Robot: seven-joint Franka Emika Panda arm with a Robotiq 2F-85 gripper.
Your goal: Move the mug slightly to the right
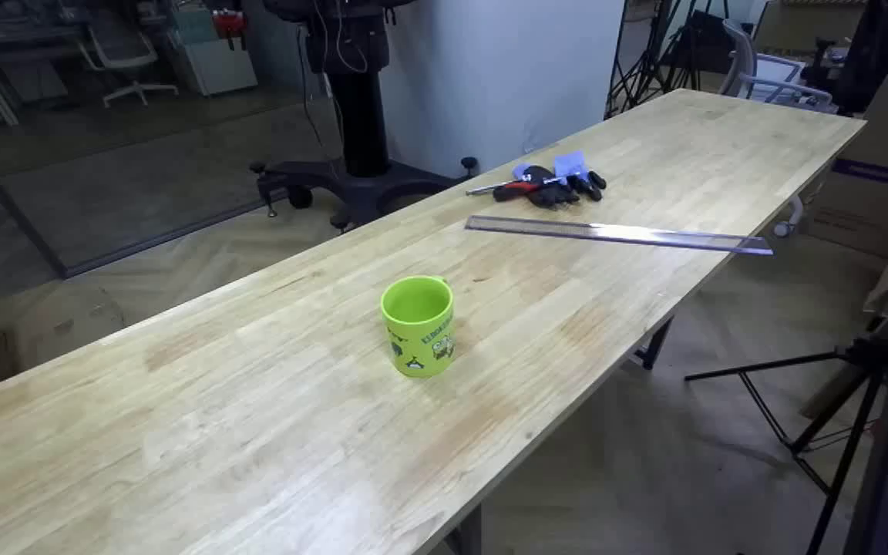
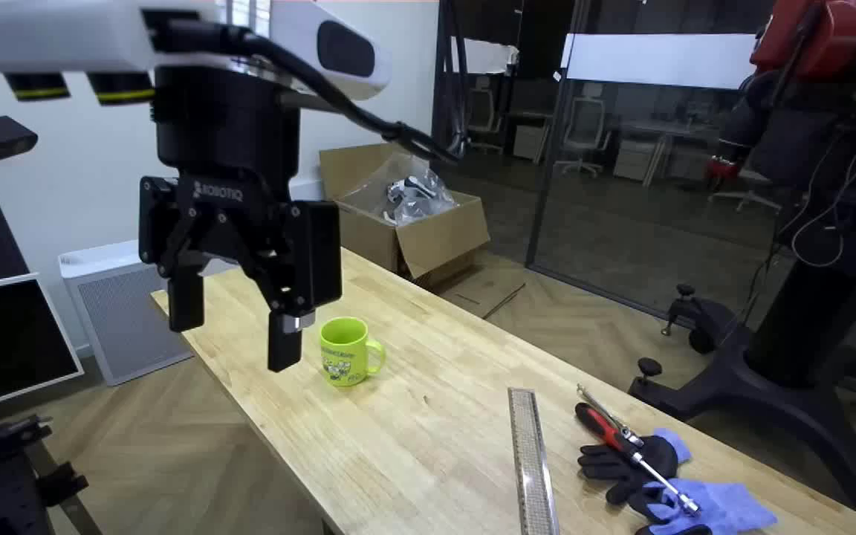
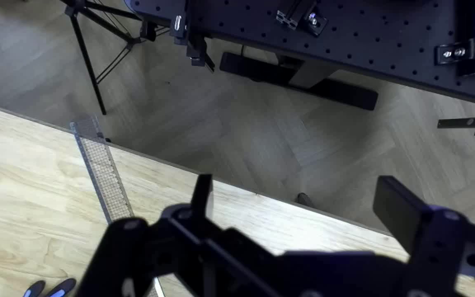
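Black angular end effector (image 2: 235, 334) is gaping wide; on wooden table (image 1: 274, 401), lime-green cylindrical mug (image 1: 418, 339) is showing barely readable lettering (image 1: 437, 330).

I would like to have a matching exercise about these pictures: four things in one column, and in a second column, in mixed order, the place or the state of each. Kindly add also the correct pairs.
Things
1) lime-green cylindrical mug
2) long flat transparent ruler
3) black two-fingered Robotiq gripper
4) brown cardboard box

Places and states
A) one end juts past the edge of the light wooden table
B) clear plastic wrapping shows in its opening
C) stands upright on the table
D) open in the air, gripping nothing

Right pairs
1-C
2-A
3-D
4-B
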